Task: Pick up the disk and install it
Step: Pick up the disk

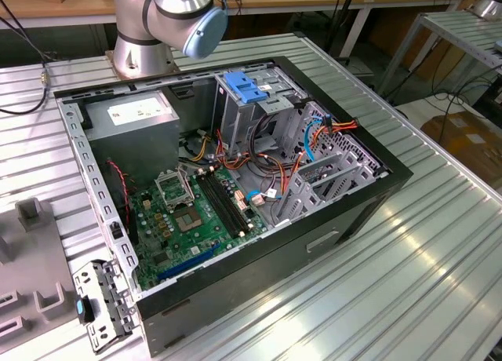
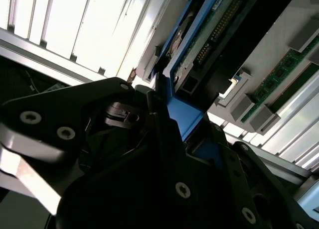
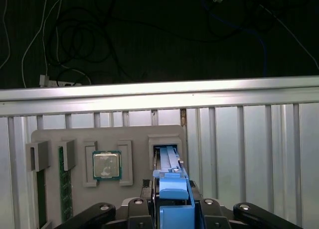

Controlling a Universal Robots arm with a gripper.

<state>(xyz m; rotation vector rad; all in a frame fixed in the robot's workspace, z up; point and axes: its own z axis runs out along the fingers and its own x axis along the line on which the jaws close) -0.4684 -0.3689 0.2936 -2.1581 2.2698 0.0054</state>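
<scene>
The gripper [image 3: 173,201] is clamping the blue-framed disk [image 3: 167,159], which is standing on edge in a slot of the grey tray [image 3: 99,137], just beside the chip [image 3: 106,165]. Pulling off-square would be risking a jam against the slot walls, or the plastic slipping loose.

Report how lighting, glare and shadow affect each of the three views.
Exterior view: even light, glare streaks on the ribbed metal table. Second wrist view: the table's slats wash out white, the gripper lies in deep shadow, yet the blue bracket of the disk reads clearly. First wrist view: bright band along the table's edge, dark floor beyond, grey holder tray evenly lit.
</scene>
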